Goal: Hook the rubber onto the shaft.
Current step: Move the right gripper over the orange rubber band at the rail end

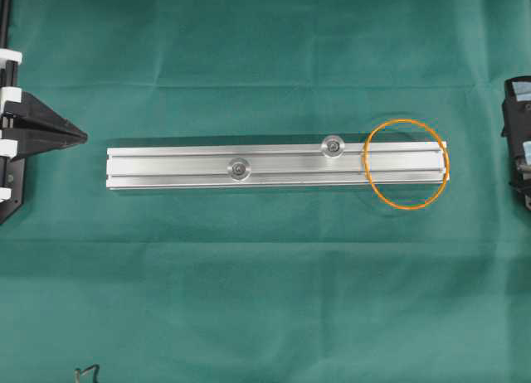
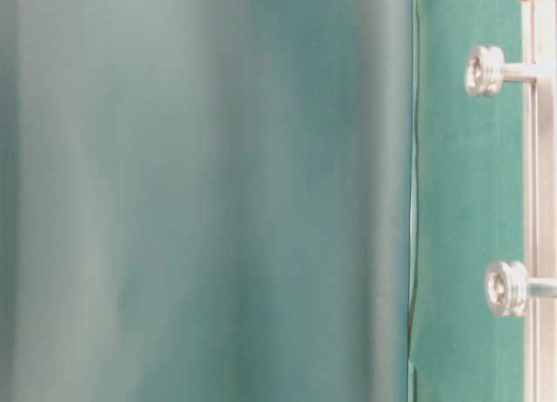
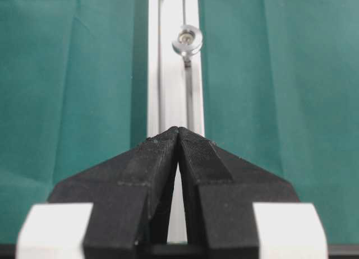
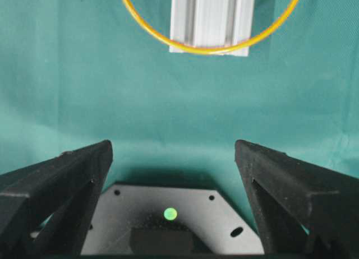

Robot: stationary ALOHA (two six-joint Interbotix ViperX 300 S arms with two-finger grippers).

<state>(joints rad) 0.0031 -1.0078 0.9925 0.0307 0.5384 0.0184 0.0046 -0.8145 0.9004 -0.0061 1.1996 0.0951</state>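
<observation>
The orange rubber (image 1: 366, 163) lies as a flat loop round the right end of the aluminium rail (image 1: 166, 166), loose and touching neither shaft. One flanged shaft (image 1: 333, 146) stands just left of the loop, and a second shaft (image 1: 240, 168) sits further left. In the right wrist view the rubber (image 4: 207, 50) crosses the rail's end (image 4: 210, 18), ahead of my right gripper (image 4: 174, 149), which is open and empty. My left gripper (image 3: 179, 130) is shut on nothing, its tip (image 1: 83, 135) short of the rail's left end, facing a shaft (image 3: 187, 40).
Green cloth (image 1: 265, 300) covers the table. In the table-level view a blurred fold of cloth (image 2: 200, 193) fills the left, with both shafts (image 2: 485, 70) (image 2: 507, 288) sticking out of the rail (image 2: 544, 202). My right arm's body (image 1: 516, 143) sits at the right edge.
</observation>
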